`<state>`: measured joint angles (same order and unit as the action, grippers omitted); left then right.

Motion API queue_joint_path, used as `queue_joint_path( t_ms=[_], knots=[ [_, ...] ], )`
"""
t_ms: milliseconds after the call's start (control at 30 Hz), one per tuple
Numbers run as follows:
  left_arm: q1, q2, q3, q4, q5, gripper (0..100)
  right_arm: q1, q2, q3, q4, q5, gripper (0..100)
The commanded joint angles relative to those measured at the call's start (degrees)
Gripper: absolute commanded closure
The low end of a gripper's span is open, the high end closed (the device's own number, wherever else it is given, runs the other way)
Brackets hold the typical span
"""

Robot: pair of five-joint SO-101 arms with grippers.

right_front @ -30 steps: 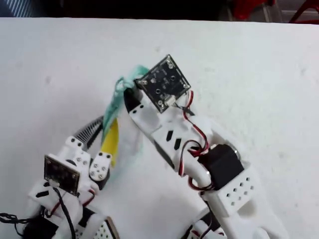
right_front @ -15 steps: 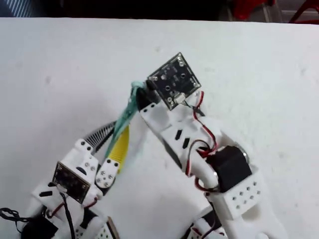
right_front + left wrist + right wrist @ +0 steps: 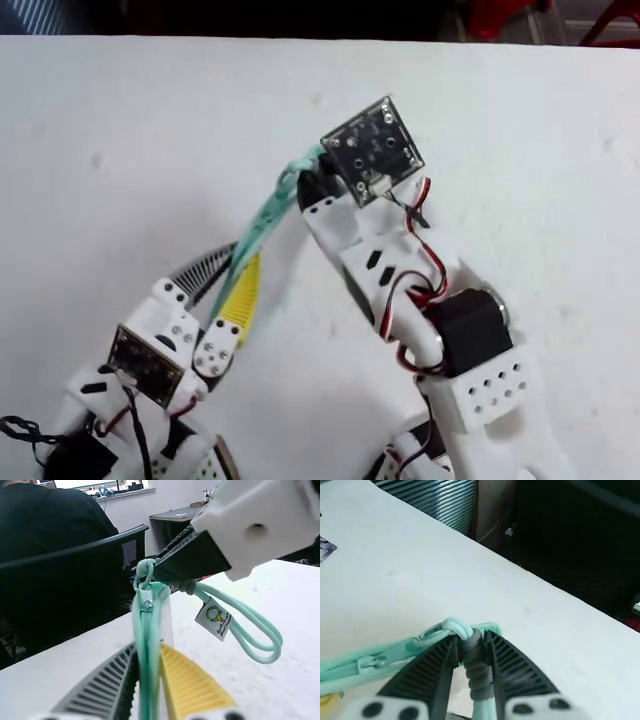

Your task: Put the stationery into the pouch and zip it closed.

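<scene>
The mint-green pouch (image 3: 255, 225) hangs stretched between my two grippers above the white table (image 3: 120, 130). My left gripper (image 3: 243, 256) is shut on its lower end, one grey finger (image 3: 100, 685) and one yellow finger (image 3: 190, 685) on either side of the zipper edge (image 3: 147, 645). My right gripper (image 3: 302, 185) is shut on the zipper's pull cord (image 3: 474, 672), its black fingers (image 3: 432, 667) pinching the grey-wrapped part. The cord's mint loop (image 3: 250, 630) with a small tag (image 3: 214, 620) dangles below that gripper (image 3: 165, 572). The zipper slider (image 3: 370, 664) sits a little way from the cord.
The white table spreads open on every side of the arms. A dark chair (image 3: 75, 580) and a person in black stand beyond the table's far edge. The right arm's body (image 3: 450, 340) takes up the lower right.
My right gripper has moved up and to the right with the cord, drawing the pouch out straighter. The left gripper has shifted slightly right, still holding the pouch.
</scene>
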<state>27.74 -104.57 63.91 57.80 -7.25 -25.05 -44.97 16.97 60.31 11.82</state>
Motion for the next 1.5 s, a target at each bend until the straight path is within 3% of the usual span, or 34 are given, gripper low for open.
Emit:
queue_joint_path(
  t_ms=[0,367,800,1467],
  knots=[
    [0.48,0.04,-1.85,1.05,-0.26,98,6.99,0.22,-0.62,-1.63,0.44,98.1],
    [0.48,0.04,-1.93,1.05,-0.18,98,12.62,0.66,-0.53,-2.51,0.44,98.1],
    [0.48,0.04,-1.93,1.14,-0.18,98,23.25,17.01,-0.88,-12.00,0.44,98.1],
    [0.48,0.04,-2.11,1.93,-0.18,98,23.96,19.65,-0.97,-15.96,0.44,98.1]
  ],
)
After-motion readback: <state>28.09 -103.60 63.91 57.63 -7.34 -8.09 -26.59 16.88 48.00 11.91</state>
